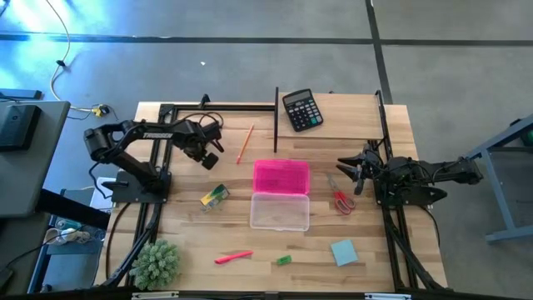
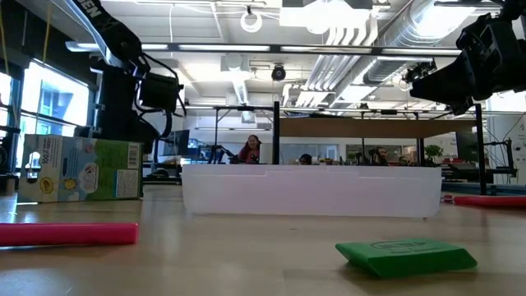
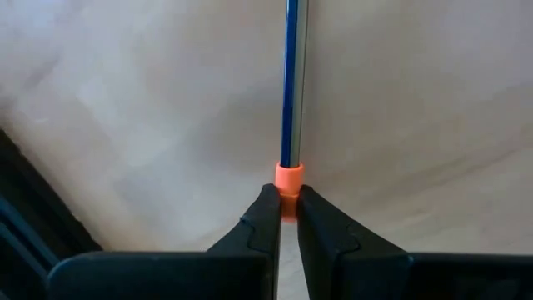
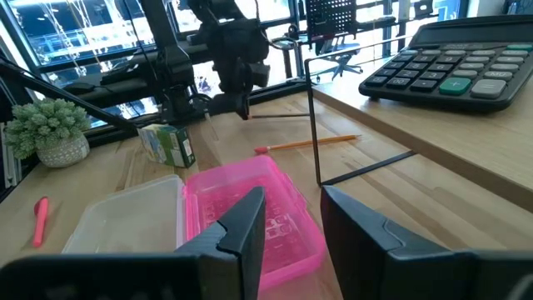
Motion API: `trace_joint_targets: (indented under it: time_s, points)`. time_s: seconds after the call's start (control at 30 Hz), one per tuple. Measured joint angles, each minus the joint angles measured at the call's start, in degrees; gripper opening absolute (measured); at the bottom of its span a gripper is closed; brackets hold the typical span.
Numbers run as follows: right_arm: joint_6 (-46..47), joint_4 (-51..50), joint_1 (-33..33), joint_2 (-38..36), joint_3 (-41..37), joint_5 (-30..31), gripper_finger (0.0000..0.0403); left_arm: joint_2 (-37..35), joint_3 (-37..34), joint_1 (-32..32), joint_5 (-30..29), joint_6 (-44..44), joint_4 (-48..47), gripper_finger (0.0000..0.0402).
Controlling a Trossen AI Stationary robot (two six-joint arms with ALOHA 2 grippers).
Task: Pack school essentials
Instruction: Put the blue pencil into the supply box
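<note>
Left wrist view: left pincer (image 3: 283,218) clamps pencil (image 3: 289,100), tip cropped.

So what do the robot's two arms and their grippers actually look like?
Both arms are dark, jointed machines. The left arm carries pale lettering along one link, with black cables looping near its wrist. The left gripper ends in two black tapered fingers; the right gripper has two broader black wedge-shaped fingers.
</note>
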Motion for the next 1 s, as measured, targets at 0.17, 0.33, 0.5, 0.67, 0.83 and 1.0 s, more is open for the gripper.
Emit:
trace_joint_targets:
  time_s: [0.17, 0.33, 0.5, 0.67, 0.83, 1.0]
  points:
    - [0.0, 0.0, 0.0, 0.0, 0.0, 0.0, 0.0108, -2.9, 0.0, -0.1, 1.2, -0.8, -0.1, 0.0018]
    - [0.0, 0.0, 0.0, 0.0, 0.0, 0.0, 0.0108, -6.9, 0.0, -0.3, 1.8, -1.4, -0.2, 0.0018]
    - [0.0, 0.0, 0.0, 0.0, 0.0, 0.0, 0.0108, -11.8, 0.1, -2.6, 4.8, -1.3, 1.3, 0.0019]
    - [0.0, 0.0, 0.0, 0.0, 0.0, 0.0, 0.0108, -16.0, 0.1, -7.4, 11.2, 0.4, 7.0, 0.0019]
    - [0.0, 0.0, 0.0, 0.0, 0.0, 0.0, 0.0108, -18.6, 0.2, -13.7, 15.3, 1.5, 13.2, 0.0019]
    - [0.0, 0.0, 0.0, 0.0, 0.0, 0.0, 0.0108, -18.9, 0.9, -20.4, 16.3, 1.6, 17.6, 0.0019]
